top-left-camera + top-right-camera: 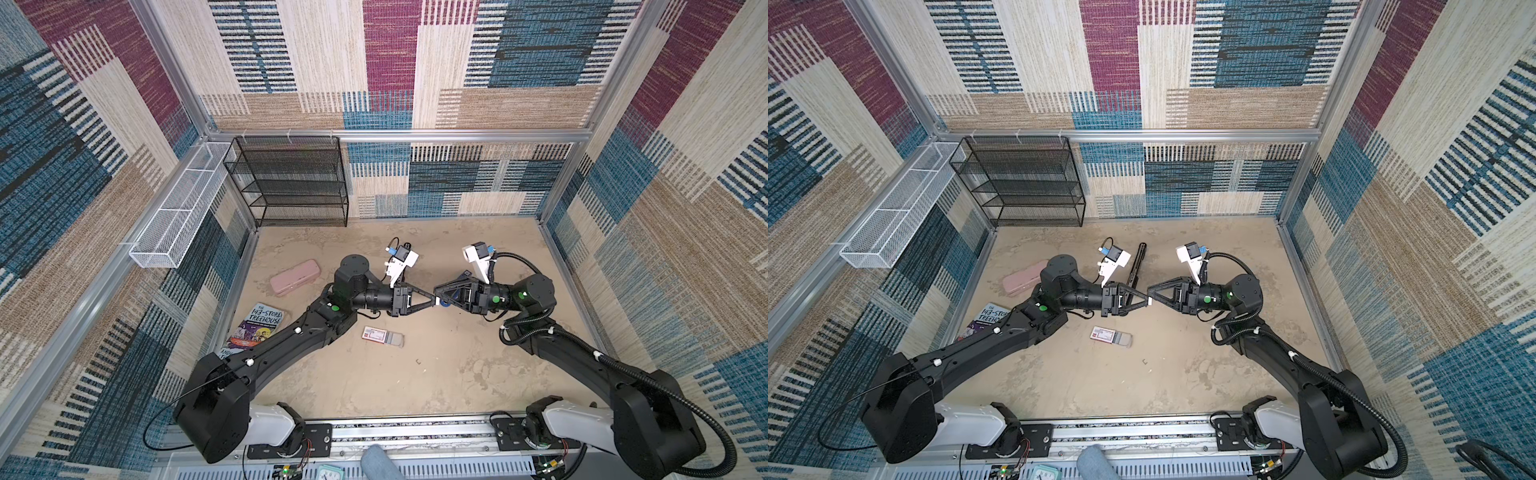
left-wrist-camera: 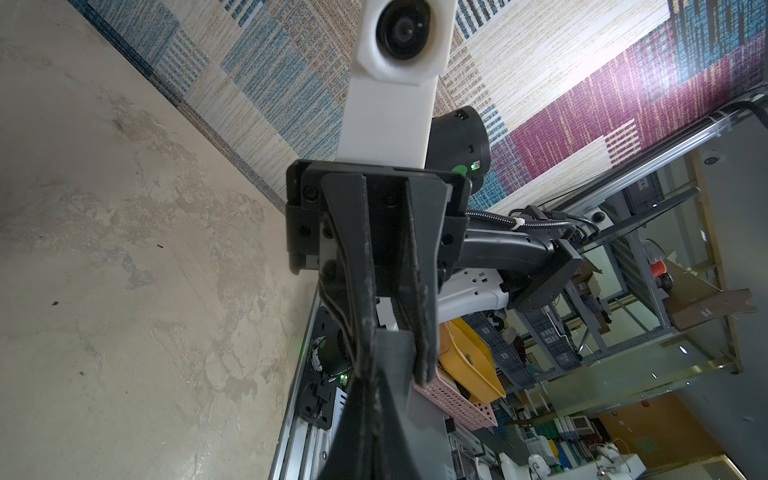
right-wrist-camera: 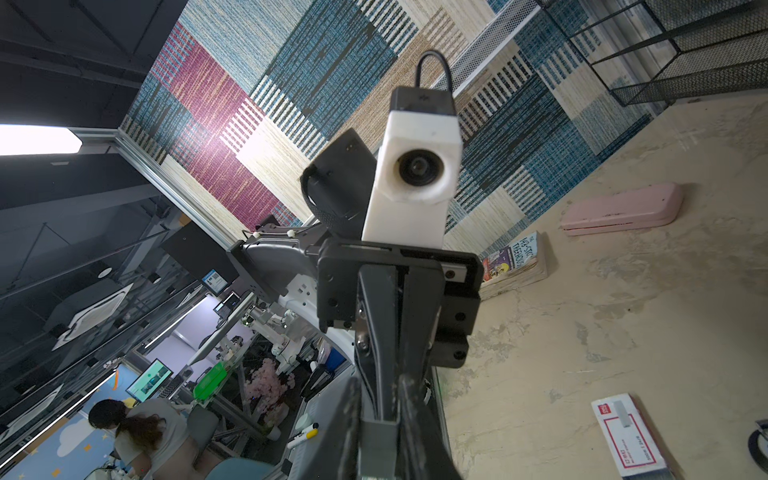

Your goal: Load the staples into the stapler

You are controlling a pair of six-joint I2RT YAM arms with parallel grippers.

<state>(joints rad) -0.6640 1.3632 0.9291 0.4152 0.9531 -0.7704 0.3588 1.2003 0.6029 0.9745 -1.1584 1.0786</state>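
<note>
Left claw (image 1: 432, 301) was clenched, meeting right claw (image 1: 440, 296) tip-to-tip above the bench (image 1: 415, 374), just beyond the staples box (image 1: 382, 336), tray slid out. Presumably a handover; right claw's grip unclear. Likely stapler (image 1: 1139, 262) lay farther beyond.

Only thing we can actually read is the book (image 1: 262, 326) lying at the left edge of the floor: its cover says "THE 143-STORE… TREEHOUSE", and the arm covers the rest. The staple box (image 1: 375, 334) near the middle has red print, but it's too small for us to read.
</note>
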